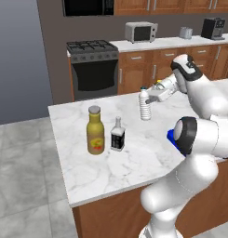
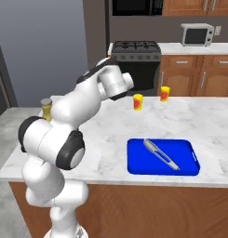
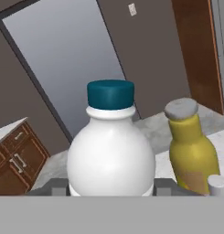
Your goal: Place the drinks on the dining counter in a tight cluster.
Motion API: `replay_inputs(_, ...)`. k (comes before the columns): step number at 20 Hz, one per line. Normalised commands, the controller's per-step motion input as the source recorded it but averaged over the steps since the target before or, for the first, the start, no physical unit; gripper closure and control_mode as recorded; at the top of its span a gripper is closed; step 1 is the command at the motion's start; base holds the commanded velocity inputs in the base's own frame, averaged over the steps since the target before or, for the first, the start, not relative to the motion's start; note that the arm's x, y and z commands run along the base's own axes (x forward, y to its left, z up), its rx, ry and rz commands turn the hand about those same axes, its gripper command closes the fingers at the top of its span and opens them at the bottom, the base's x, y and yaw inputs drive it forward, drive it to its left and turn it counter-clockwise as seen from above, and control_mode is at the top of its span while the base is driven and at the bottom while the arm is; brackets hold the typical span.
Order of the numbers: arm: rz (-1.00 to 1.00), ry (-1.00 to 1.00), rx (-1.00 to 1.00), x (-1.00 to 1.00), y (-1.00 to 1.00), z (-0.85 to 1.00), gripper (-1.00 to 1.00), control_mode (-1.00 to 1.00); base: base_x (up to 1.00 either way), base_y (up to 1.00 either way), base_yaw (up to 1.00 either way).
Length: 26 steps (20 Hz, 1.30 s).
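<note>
On the dining counter (image 1: 134, 162), a white marble slab, stand a tall mustard-yellow bottle (image 1: 95, 130) with a grey cap and a small dark square bottle (image 1: 117, 135), close together near the left end. Behind and to their right is a small whitish bottle (image 1: 144, 106) with a dark cap. My gripper (image 1: 146, 98) reaches in from the right and is shut on its upper body. In the hand view this bottle (image 3: 111, 155) sits between my gripper's (image 3: 111, 188) fingertips, with the yellow bottle (image 3: 191, 146) just beyond it. Whether it rests on the marble or hangs just above, I cannot tell.
A blue cutting board (image 2: 163, 157) with a grey utensil (image 2: 159, 155) lies on the counter (image 2: 110, 135) near the front right. Two small yellow cups (image 2: 138, 102) (image 2: 165, 94) stand at its far edge. A stove (image 1: 93, 65) and wooden cabinets line the back wall.
</note>
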Motion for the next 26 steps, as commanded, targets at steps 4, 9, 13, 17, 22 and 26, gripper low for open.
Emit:
replay_inputs(4, 0.0, 0.02, -0.13, 0.37, -0.27, -0.49, 1.0, -1.0, 0.0, 0.0, 0.0)
replay_inputs(9, 0.0, 0.0, -0.07, 0.2, -0.24, -0.54, 1.0, -1.0, 0.0, 0.0, 0.0)
replay_inputs(13, -0.04, -0.19, 0.01, -0.04, -0.04, -0.43, 1.0, -1.0, 0.0, 0.0, 0.0)
replay_inputs(17, -0.06, -0.32, 0.08, -0.51, 0.0, -0.44, 1.0, -1.0, 0.0, 0.0, 0.0)
replay_inputs(22, 0.0, -0.2, 0.0, -0.15, 0.16, -0.02, 1.0, -1.0, 0.0, 0.0, 0.0)
replay_inputs(26, 0.0, -0.09, 0.0, -0.02, 0.26, -0.04, 1.0, -1.0, 0.0, 0.0, 0.0)
